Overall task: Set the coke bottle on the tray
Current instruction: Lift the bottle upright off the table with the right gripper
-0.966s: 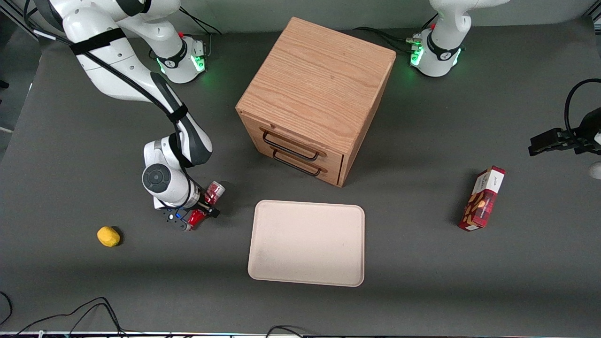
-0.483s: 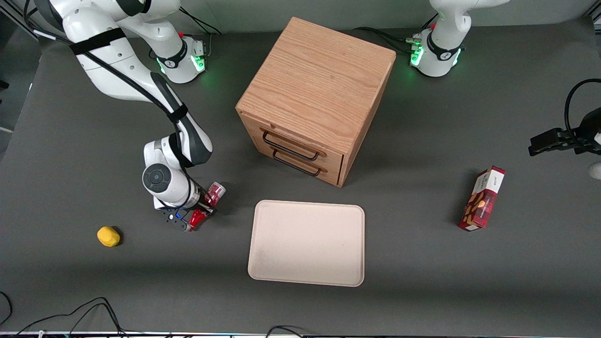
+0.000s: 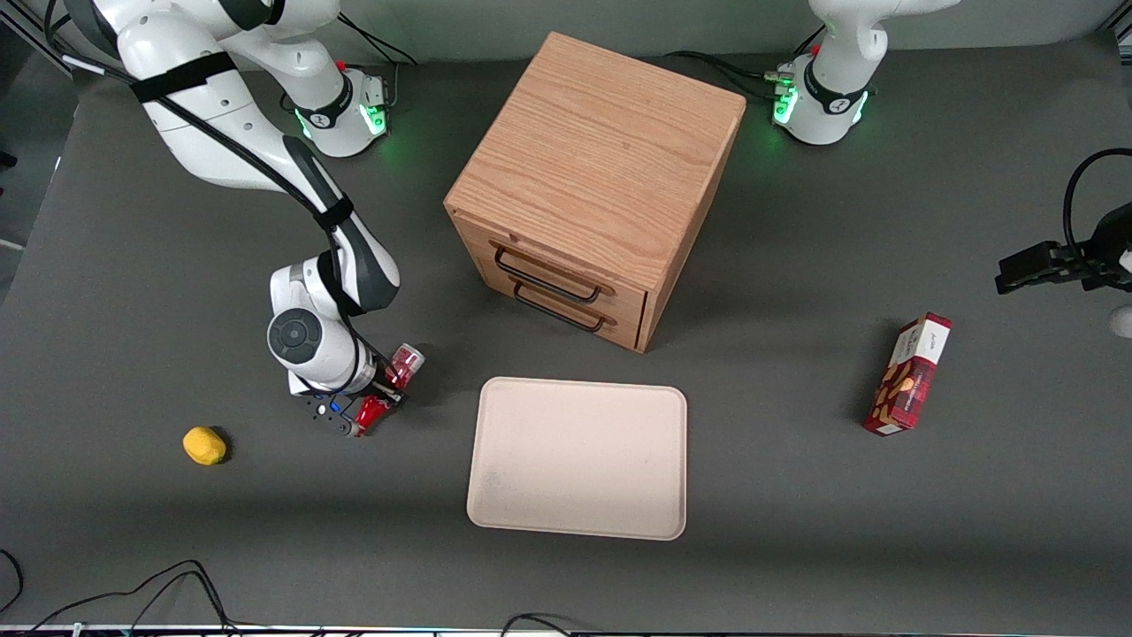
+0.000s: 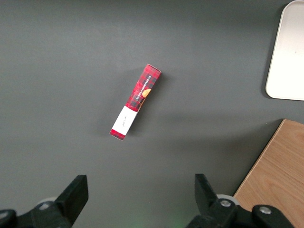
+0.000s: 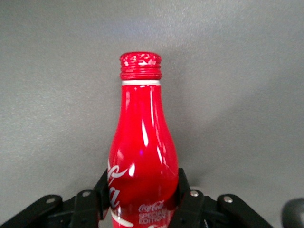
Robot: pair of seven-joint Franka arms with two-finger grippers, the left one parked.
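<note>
On the dark grey table (image 3: 796, 531) we see the coke bottle (image 5: 142, 156) lying clamped at its body in the gripper (image 3: 378, 400), beside the tray (image 3: 579, 457) toward the working arm's end.

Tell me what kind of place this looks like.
Probably a robot lab test bench, not a home. A dark mat covers the table, robot bases are bolted to it, and cables trail off it. The gripper grips a coke bottle beside a tray, near a small wooden drawer cabinet.
</note>
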